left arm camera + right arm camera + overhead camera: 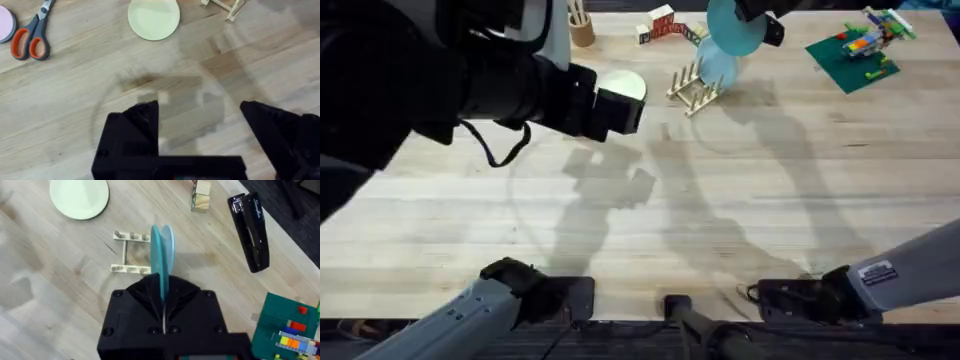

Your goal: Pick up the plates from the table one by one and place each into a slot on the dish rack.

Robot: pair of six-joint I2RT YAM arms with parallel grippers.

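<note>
Turquoise plate (161,255) hangs edge-up in the right end effector (163,292), pinched tight, just above the dish rack (695,88). Cream plate (154,18) lies flat on the worktop (740,200); left end effector (200,125) hovers spread wide, empty.

Overhead: left arm (440,75) large, dark, blurred close under camera; you see most of cream plate (623,84) past its gripper housing. Right gripper (752,12) cut by top edge. Dish rack (694,88) partly hidden behind turquoise plate (734,28) and paler blue plate (717,64). Left wrist: pink dish (6,23) cut by picture's edge; rack (224,5) reduced to a few pegs at edge. Right wrist: you cannot separate two blue plates, both edge-on (162,255); lower rim hidden in gripper body
</note>
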